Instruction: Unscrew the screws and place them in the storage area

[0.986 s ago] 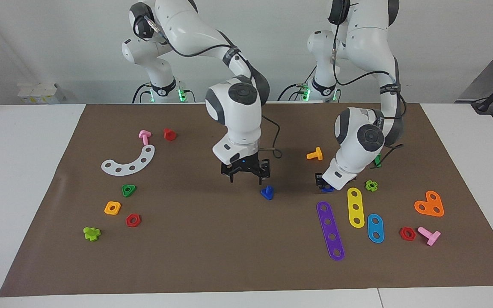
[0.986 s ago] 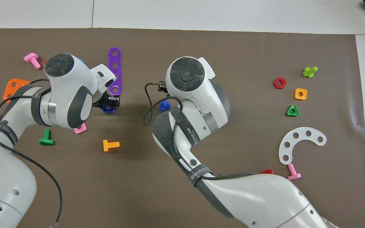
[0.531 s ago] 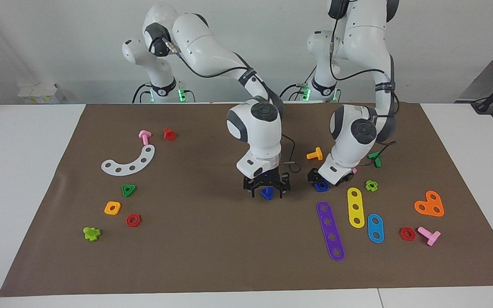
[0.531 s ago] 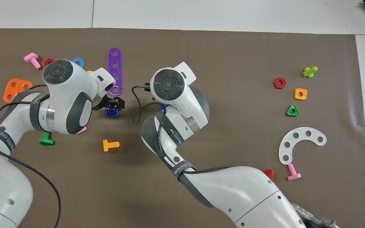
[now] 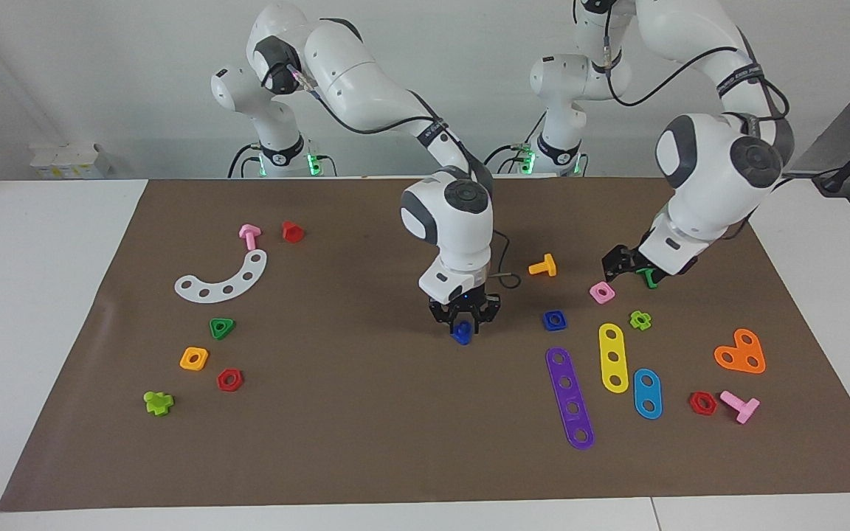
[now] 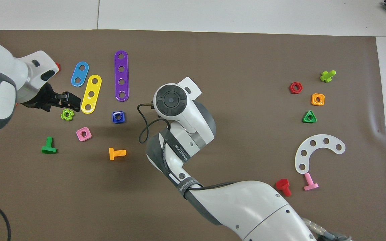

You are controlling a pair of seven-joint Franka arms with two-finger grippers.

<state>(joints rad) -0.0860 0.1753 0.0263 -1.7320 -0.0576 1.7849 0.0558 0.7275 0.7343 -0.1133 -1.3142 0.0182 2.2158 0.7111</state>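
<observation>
The small blue screw [image 5: 461,333] sits on the brown mat [image 5: 366,435] near its middle. My right gripper [image 5: 463,327] points straight down at it, and its fingers are closing on the screw's sides at mat height. In the overhead view the right wrist hides the screw. The blue square nut [image 5: 554,319] lies loose on the mat beside it, toward the left arm's end, and also shows in the overhead view [image 6: 118,117]. My left gripper [image 5: 623,264] is raised and empty over the light green nut, with its fingers apart; it also shows in the overhead view [image 6: 69,101].
Purple [image 5: 569,398], yellow [image 5: 614,358] and blue [image 5: 647,393] strips and an orange plate [image 5: 741,352] lie toward the left arm's end. An orange screw [image 5: 543,265] and a green screw [image 5: 648,276] lie there too. A white curved plate [image 5: 222,279] and several coloured nuts lie toward the right arm's end.
My right gripper came down over the blue screw and began to close on it. My left gripper let go of the blue square nut, rose and swung away toward its own end of the table.
</observation>
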